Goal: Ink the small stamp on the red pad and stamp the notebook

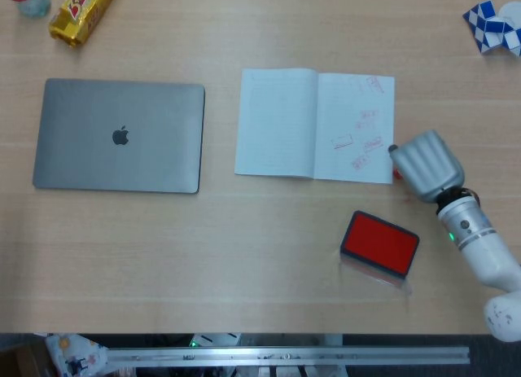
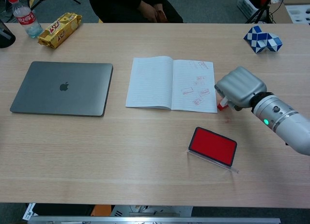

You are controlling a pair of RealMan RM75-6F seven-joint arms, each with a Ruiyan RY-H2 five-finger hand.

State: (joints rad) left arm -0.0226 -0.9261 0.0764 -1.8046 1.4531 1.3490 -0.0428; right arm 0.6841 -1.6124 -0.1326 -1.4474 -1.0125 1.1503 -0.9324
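Note:
The open notebook (image 1: pixel 315 124) (image 2: pixel 172 83) lies at mid-table, with several red stamp marks on its right page. My right hand (image 1: pixel 425 165) (image 2: pixel 238 87) hovers low by the notebook's lower right corner. It holds the small red stamp (image 2: pixel 222 106) (image 1: pixel 396 175), which pokes out beneath the fingers just off the page edge; whether it touches the table I cannot tell. The red ink pad (image 1: pixel 379 243) (image 2: pixel 212 146) sits open on the table nearer the front edge, below and left of the hand. My left hand is in neither view.
A closed grey laptop (image 1: pixel 120 135) (image 2: pixel 62 87) lies at the left. A yellow snack pack (image 2: pixel 59 22) and a bottle (image 2: pixel 25 14) stand at the far left corner. A blue-white puzzle snake (image 2: pixel 262 38) sits far right. A person (image 2: pixel 135 6) sits behind the table.

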